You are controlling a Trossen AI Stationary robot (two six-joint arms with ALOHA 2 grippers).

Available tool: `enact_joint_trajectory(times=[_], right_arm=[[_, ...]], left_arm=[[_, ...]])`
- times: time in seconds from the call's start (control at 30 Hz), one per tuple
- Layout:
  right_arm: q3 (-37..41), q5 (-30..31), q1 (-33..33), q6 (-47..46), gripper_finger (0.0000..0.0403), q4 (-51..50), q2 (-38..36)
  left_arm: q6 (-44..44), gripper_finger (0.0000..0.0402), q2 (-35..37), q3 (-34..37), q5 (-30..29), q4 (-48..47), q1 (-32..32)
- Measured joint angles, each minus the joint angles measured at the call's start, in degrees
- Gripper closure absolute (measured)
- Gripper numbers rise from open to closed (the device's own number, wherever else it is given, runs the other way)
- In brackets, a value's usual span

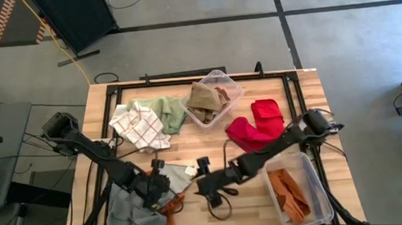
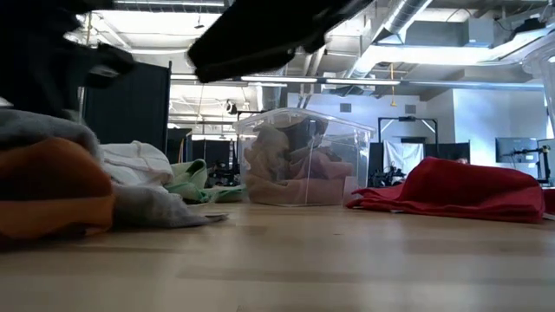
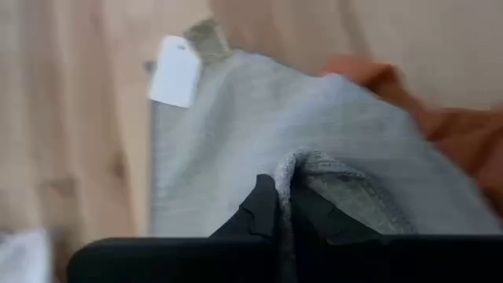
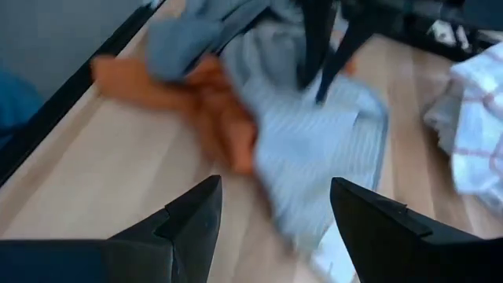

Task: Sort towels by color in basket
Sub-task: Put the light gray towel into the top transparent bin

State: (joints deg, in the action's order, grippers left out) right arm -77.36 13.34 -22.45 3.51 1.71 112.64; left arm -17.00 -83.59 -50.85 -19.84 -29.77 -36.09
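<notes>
Grey cloth (image 1: pixel 133 208) lies crumpled at the lower left of the high view, a rust-orange towel (image 1: pixel 170 217) tucked against its right edge and a white tag (image 3: pixel 175 71) at one corner. Checked (image 1: pixel 141 125) and pale green (image 1: pixel 167 109) towels sit above it; red ones (image 1: pixel 256 125) lie right of centre, beside a clear bin (image 1: pixel 221 80) of tan cloth. Another bin (image 1: pixel 316 189) at lower right holds orange towels. Left gripper (image 1: pixel 157 188) is pinched tight on a fold of the grey cloth — right gripper (image 1: pixel 208 195) hangs just beside it, fingers spread wide, holding nothing.
</notes>
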Motion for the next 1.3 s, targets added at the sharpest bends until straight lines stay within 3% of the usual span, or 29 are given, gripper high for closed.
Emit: enact_joint_trajectory(times=[0.27,0.4,0.57,0.87,1.0,1.3], right_arm=[[0.0,-1.5,2.79,0.87,0.0134,2.49,1.0],[0.05,0.99,2.68,0.76,0.0134,-5.14,-0.52],[0.0,6.84,2.08,-2.19,0.0134,-17.15,-4.22],[0.0,7.12,0.93,-9.79,0.0134,-30.72,-7.94],[0.0,7.64,-0.16,-12.94,0.0134,-34.96,-8.14],[0.0,7.83,-1.19,-15.62,0.0134,-39.99,-8.14]], left_arm=[[13.9,0.0398,0.0,0.02,0.76,5.16,10.77],[19.49,0.0399,0.0,0.02,1.76,9.62,16.32],[24.66,0.0397,0.0,0.02,7.47,15.51,22.9],[24.98,0.0389,0.0,-0.02,18.15,16.87,30.75],[24.82,0.0357,0.0,-0.02,18.28,13.84,29.78],[20.4,0.0233,2.24,-0.02,14.72,5.4,24.45]])
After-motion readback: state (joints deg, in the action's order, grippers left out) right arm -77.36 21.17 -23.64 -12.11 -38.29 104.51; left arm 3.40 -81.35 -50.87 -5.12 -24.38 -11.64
